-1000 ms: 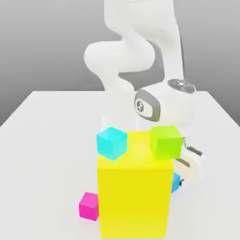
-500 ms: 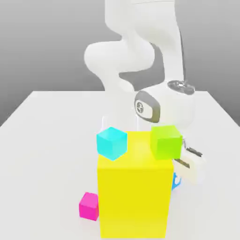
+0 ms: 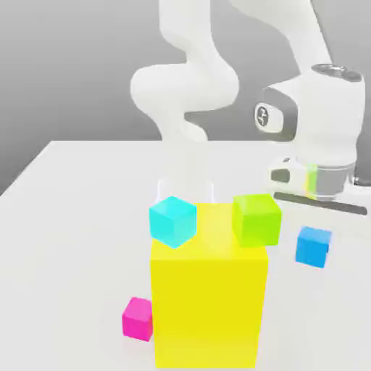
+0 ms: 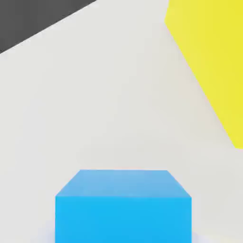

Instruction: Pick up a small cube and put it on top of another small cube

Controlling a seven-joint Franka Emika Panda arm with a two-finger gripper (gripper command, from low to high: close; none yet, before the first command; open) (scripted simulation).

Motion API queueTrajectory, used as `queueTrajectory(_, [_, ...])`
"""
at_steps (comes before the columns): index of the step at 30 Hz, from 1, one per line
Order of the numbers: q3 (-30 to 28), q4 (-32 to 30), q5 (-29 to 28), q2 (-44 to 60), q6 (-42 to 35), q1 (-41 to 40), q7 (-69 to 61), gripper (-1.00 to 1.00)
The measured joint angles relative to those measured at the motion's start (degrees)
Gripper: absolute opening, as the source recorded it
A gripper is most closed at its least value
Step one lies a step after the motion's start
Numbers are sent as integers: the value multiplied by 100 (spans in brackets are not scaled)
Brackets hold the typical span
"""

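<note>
The small azure-blue cube [image 3: 314, 246] hangs clear above the white worktop [image 3: 72, 217], just off the exterior view's right of the big yellow block [image 3: 209, 290], below the arm's wrist. The end effector [image 3: 314, 230] is pinching this cube. Against the yellow block, the magenta cube [image 3: 138, 319] sits at its lower left, the cyan cube [image 3: 173, 220] and green cube [image 3: 256, 219] near its top.
</note>
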Motion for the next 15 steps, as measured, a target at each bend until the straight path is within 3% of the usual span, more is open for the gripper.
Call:
queueTrajectory(5, [-232,656,63,-352,-967,-4,-1174,-100])
queueTrajectory(15, [-963,1344,101,-1129,-2773,-420,-2621,-100])
